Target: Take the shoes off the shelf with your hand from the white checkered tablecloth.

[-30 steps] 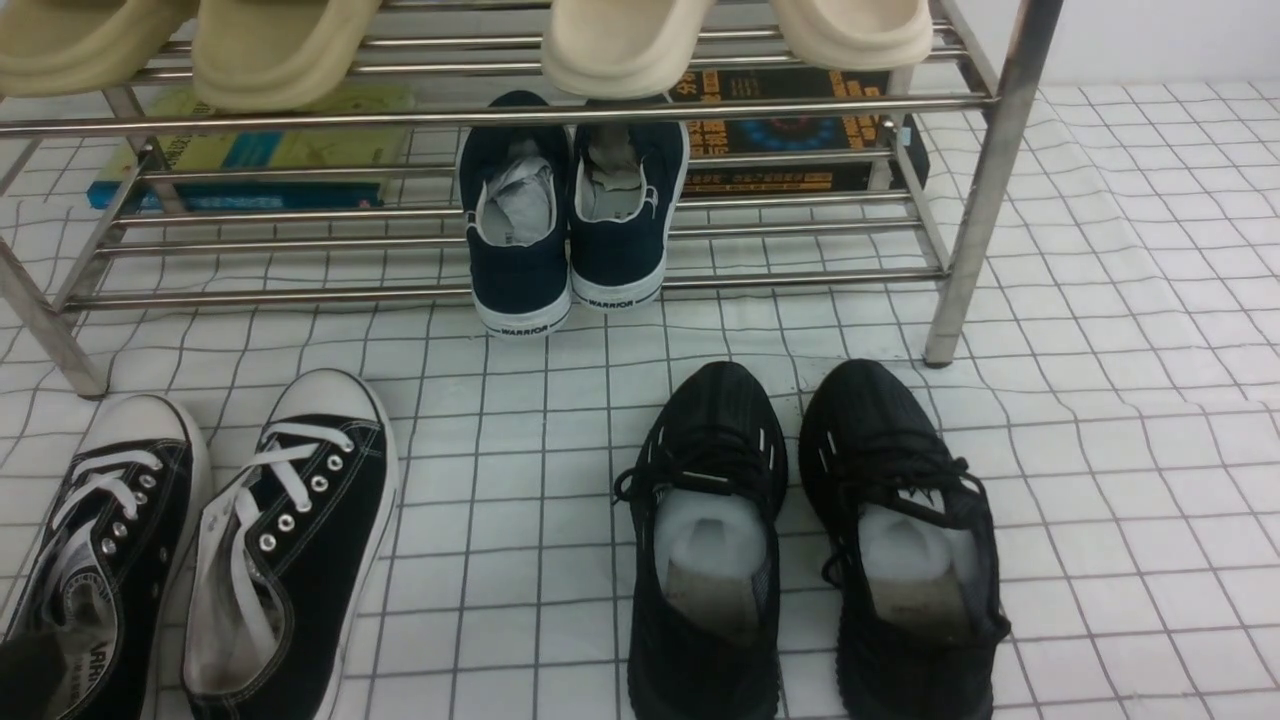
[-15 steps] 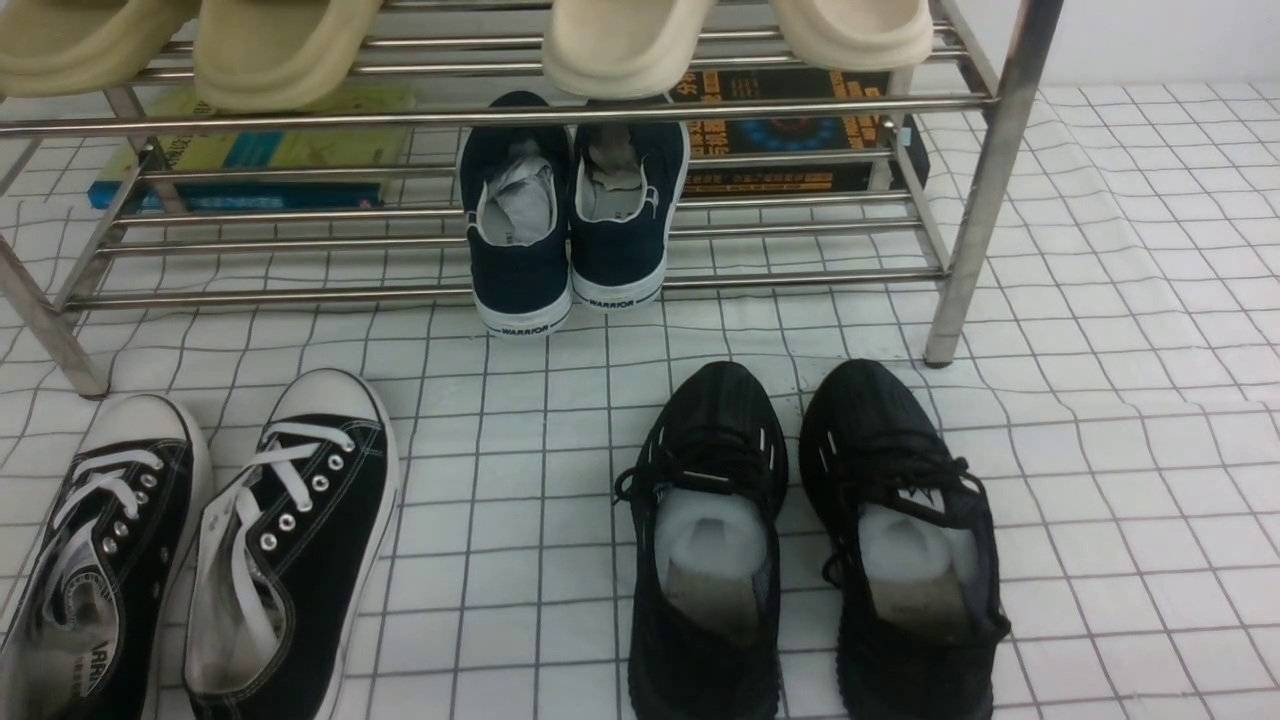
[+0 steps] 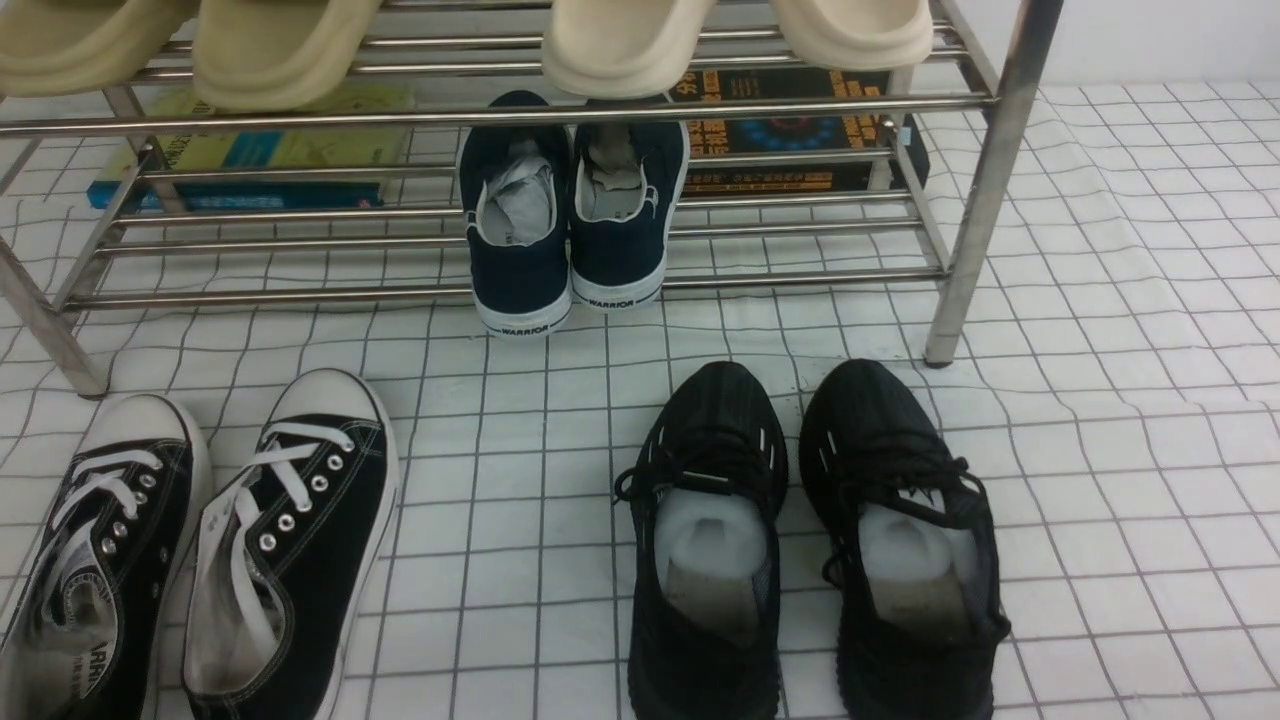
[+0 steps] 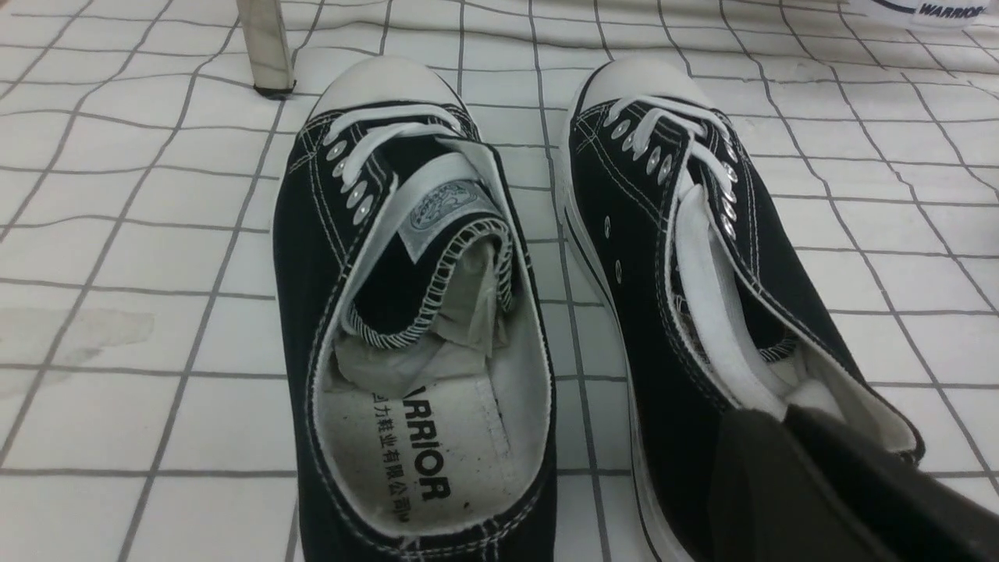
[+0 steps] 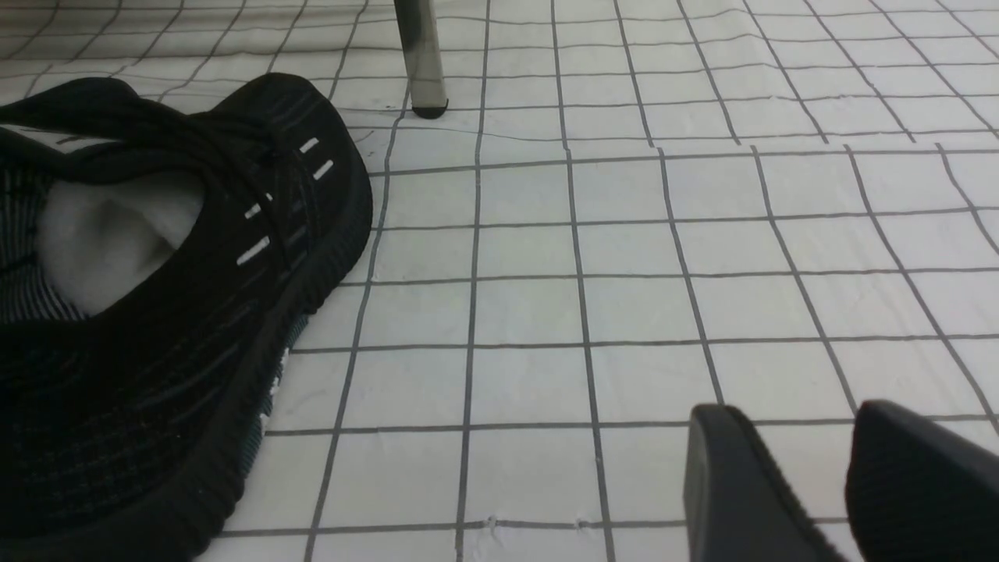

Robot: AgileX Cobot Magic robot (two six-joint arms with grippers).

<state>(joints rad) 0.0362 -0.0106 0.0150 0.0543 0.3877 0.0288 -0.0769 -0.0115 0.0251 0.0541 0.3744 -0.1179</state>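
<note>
The shoes, black canvas sneakers with white laces, lie side by side on the white checkered tablecloth (image 3: 1100, 450) at the front left: one (image 3: 100, 540) and the other (image 3: 290, 540), toes toward the shelf (image 3: 500, 108). In the left wrist view both sneakers (image 4: 328, 257) (image 4: 648, 234) show from behind. My left gripper (image 4: 776, 414) hangs by the heel of the second one, its black fingers together with no gap showing. My right gripper (image 5: 796, 421) stands open over bare cloth. Neither gripper shows in the front view.
A navy WARRIOR pair (image 3: 570, 250) sits on the shelf's lower tier, and beige slippers (image 3: 280, 50) and cream slippers (image 3: 620, 40) are on the upper one. Black knit running shoes (image 3: 810, 520) lie front right. The shelf legs (image 3: 985, 200) (image 3: 50, 340) stand on the cloth. Flat boxes (image 3: 790, 130) lie behind.
A dark shape over the far-left sneaker's heel, at the front view's bottom left corner, has drawn back out of the picture. The shoes lie where they were.
</note>
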